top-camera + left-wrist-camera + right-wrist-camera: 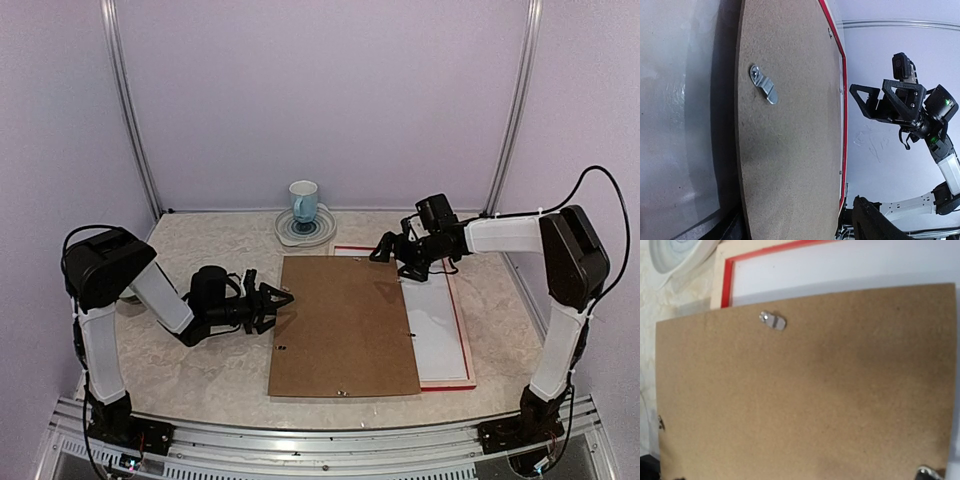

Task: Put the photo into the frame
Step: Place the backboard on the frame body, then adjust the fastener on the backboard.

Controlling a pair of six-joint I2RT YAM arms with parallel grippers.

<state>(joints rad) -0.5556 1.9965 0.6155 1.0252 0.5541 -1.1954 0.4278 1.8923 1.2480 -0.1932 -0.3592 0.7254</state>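
Frame (728, 285) mostly hidden under brown backing board (345, 325); L jaws, R jaws apart, empty

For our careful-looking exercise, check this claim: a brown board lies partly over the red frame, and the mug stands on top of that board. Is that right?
Not quite. The mug does not stand on the brown board. It stands on a round plate at the back of the table, apart from the board, as the top external view shows. The board does lie partly over the red frame.

Frame (460, 330) mostly hidden under backing board (343, 327); right wrist view crops both.
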